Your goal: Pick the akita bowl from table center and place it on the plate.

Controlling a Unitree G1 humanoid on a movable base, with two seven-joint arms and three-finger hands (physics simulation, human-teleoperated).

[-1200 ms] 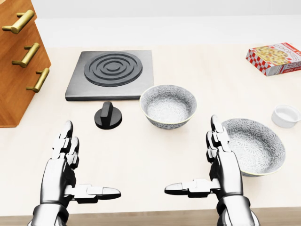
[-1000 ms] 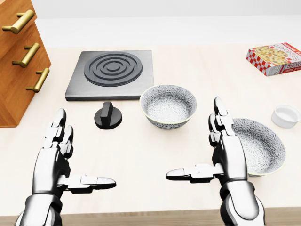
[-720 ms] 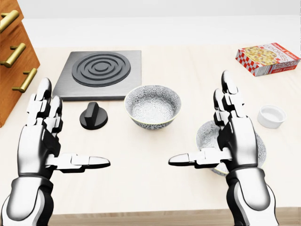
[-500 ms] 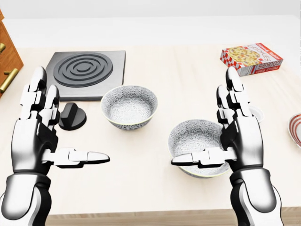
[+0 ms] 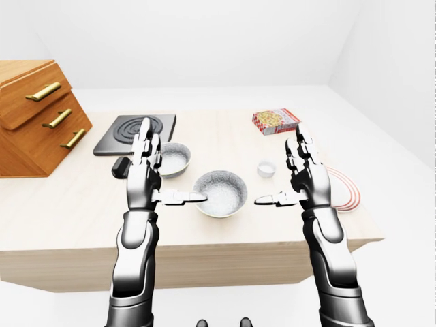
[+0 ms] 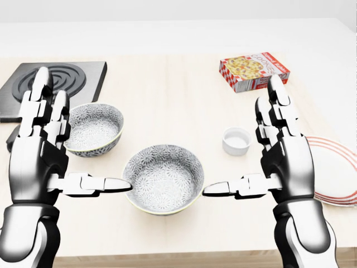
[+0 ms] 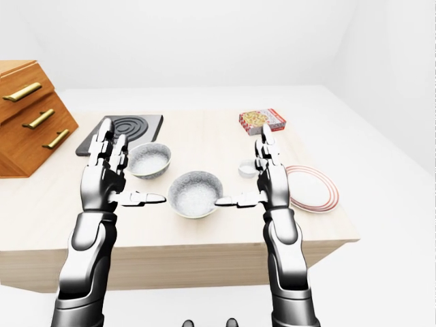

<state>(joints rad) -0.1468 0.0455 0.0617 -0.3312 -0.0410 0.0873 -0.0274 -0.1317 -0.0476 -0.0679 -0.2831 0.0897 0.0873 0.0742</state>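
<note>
Your left hand (image 6: 39, 162) and right hand (image 6: 287, 162) are both spread wide, thumbs pointing inward, flanking the grey patterned ceramic bowl (image 6: 163, 177) at lower centre of the head view. The red-ringed white plate (image 7: 312, 189) lies right, apart from it.

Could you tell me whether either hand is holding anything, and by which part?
Nothing: the left hand and right hand stand open beside the nearer grey patterned bowl.
</note>
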